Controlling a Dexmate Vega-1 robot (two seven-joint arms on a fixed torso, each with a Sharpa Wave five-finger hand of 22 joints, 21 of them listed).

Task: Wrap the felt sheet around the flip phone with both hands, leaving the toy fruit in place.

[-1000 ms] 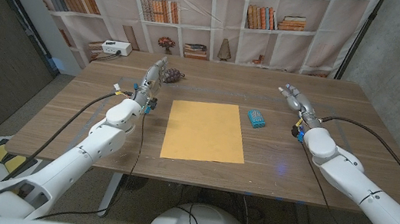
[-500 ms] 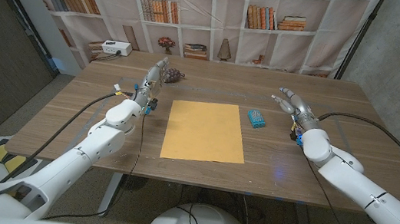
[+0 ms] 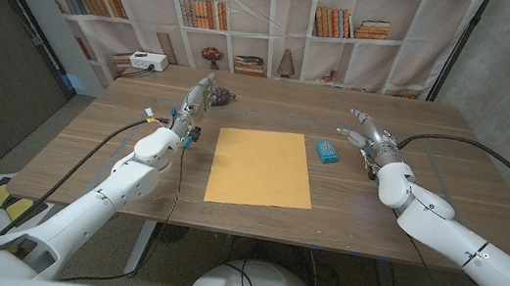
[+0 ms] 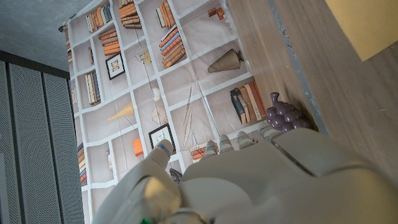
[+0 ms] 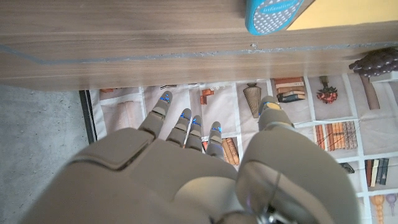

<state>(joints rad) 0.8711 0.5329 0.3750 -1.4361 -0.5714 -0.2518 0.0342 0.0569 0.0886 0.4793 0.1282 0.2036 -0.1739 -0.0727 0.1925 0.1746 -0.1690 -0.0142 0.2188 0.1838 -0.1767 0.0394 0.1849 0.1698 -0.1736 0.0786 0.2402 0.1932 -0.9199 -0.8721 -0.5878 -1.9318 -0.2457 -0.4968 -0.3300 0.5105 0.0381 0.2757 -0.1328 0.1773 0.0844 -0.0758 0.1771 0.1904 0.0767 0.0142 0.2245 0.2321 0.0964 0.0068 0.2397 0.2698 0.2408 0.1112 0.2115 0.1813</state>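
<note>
Two hands are up and both hold nothing. The right hand [image 3: 367,131] has its fingers spread apart, and the flip phone [image 3: 327,152] lies on the table just beside it, toward the middle. The felt sheet [image 3: 262,167] lies flat between the hands, just past the phone. The left hand [image 3: 196,94] has straight fingers, near the toy fruit [image 3: 221,96]. This looks like the very start: reaching for the phone. Next, I think, the right hand must pick it up and put it on the sheet.
</note>
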